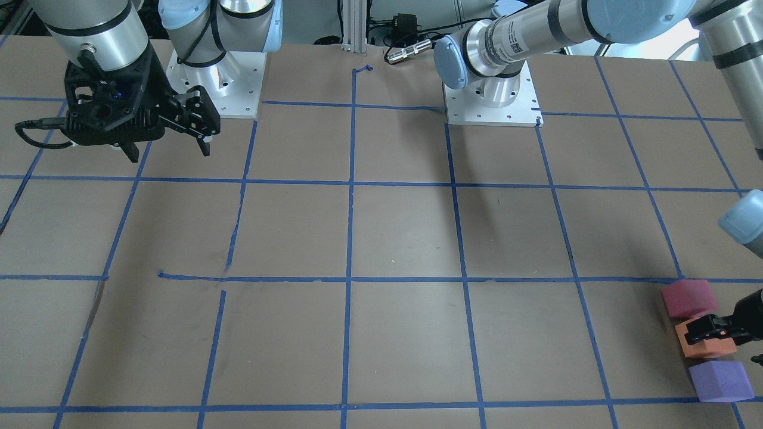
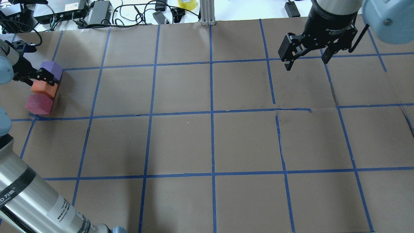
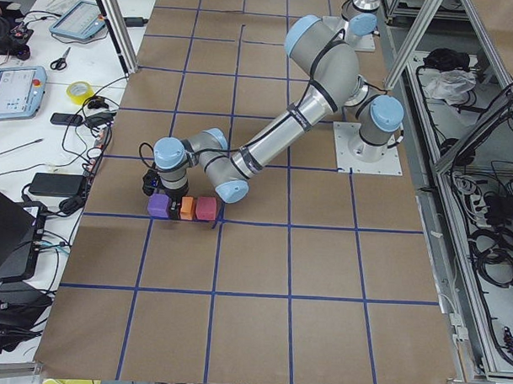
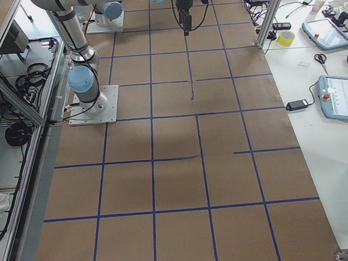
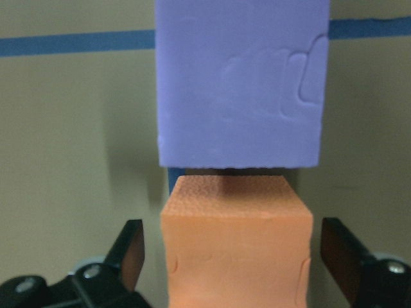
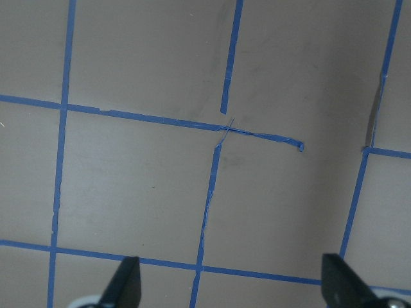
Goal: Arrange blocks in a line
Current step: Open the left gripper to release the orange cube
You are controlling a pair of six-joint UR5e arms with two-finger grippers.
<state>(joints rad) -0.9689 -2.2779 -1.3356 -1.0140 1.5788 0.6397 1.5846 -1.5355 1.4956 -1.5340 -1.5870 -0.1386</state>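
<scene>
Three foam blocks stand in a short row at the table's far left edge in the overhead view: purple [image 2: 51, 69], orange [image 2: 43, 89], crimson-pink [image 2: 38, 104]. They also show in the front view: crimson-pink [image 1: 687, 298], orange [image 1: 706, 350], purple [image 1: 720, 381]. My left gripper [image 2: 46, 80] is low over the middle one. In the left wrist view its open fingers [image 5: 131, 253] flank the orange block [image 5: 234, 244] with small gaps, and the purple block [image 5: 241, 83] lies just beyond. My right gripper [image 2: 306, 63] hangs open and empty far away at the back right.
The brown paper table [image 2: 210, 142] carries a blue tape grid. Cables, a tape roll [image 2: 187, 4] and power bricks lie beyond the far edge. The arm base plates [image 1: 492, 98] stand on the robot's side. The blocks sit close to the table's left edge.
</scene>
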